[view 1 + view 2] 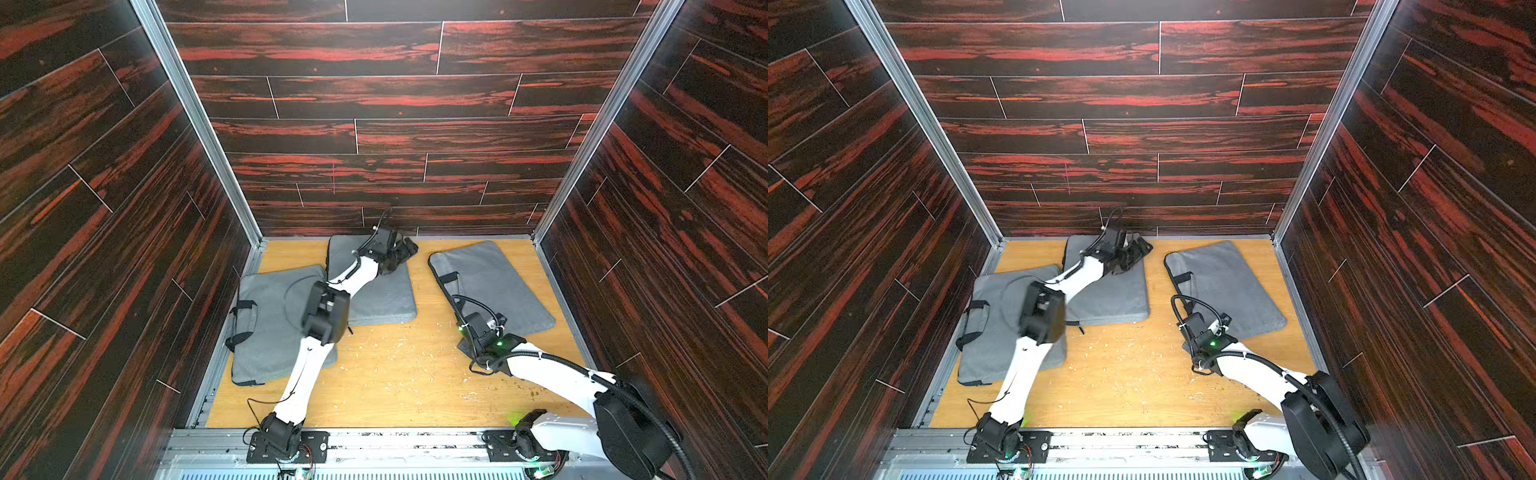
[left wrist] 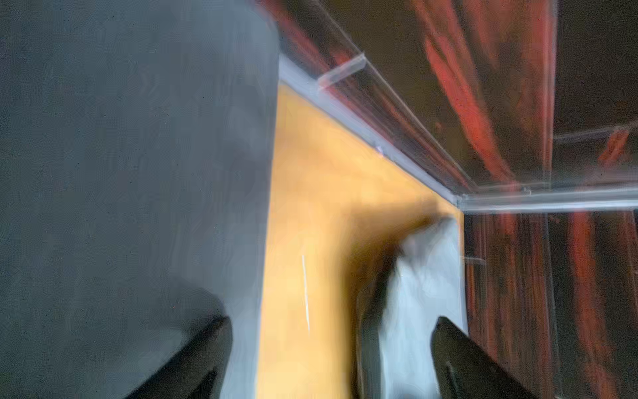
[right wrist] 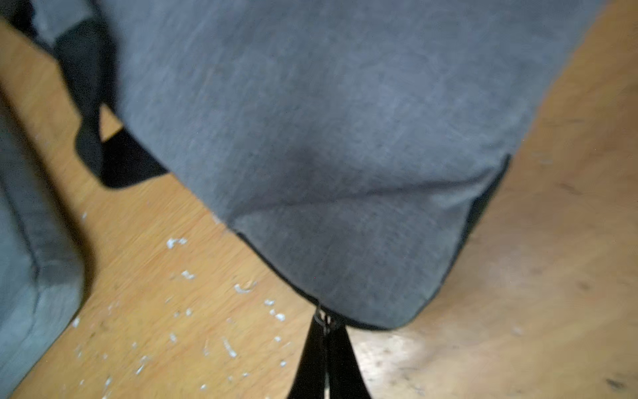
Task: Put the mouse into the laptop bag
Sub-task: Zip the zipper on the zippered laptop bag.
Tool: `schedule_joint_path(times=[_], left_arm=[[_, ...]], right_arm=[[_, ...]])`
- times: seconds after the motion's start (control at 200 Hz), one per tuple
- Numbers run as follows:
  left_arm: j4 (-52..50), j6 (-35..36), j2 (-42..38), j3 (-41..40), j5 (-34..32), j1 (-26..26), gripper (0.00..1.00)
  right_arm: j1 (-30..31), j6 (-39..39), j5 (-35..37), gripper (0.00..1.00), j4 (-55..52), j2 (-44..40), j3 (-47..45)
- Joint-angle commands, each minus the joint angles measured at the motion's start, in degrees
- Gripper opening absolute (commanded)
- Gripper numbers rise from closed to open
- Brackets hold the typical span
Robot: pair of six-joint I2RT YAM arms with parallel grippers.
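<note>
Bare bench (image 1: 395, 374) runs along the near edge between both arms. Right gripper (image 3: 324, 331): clenched on the zip pull (image 3: 322, 317) at the right bag's (image 3: 328, 138) near corner. A bare strip separates right bag and middle bag (image 1: 386, 299). Left gripper (image 2: 333, 321): released, above the middle bag's far right corner. Mouse: visible in no view.

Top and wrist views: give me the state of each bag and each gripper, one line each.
left gripper: open, holding nothing
right gripper: shut on zipper pull
left bag: flat on the table
middle bag: flat on the table
right bag: flat, zip closed at the gripped corner
mouse: not in view
</note>
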Motion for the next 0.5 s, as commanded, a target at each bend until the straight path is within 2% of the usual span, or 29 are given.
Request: schedule_joint_path(times=[0.0,0.125,0.215,0.361,0.496], left_arm=[[17.91,-6.45,-14.61,-18.16,-1.35,-1.94,0.97],[31.67,-13.1,-23.56,-37.12,-2.75,-3.26,0.97],[40.51,-17.15,-25.84,-46.01,-3.24,-5.27,0.97],[50.98,-24.66,-23.07,-52.2,-2.76,-10.2,0.97],[58.99,-31.17,-18.63,-53.12,-1.94,-14.16,0.97]], right_arm=[[0.77,-2.25,-1.01,0.0,3.85,0.11,0.84],[1.31,-3.92,-2.04,0.0,7.13,-2.48,-1.3],[1.52,-4.62,-2.95,0.0,9.37,-3.68,-2.72],[1.68,-4.6,-3.27,0.0,9.32,-3.25,-3.17],[1.68,-5.2,-3.54,0.0,10.23,-3.68,-3.55]])
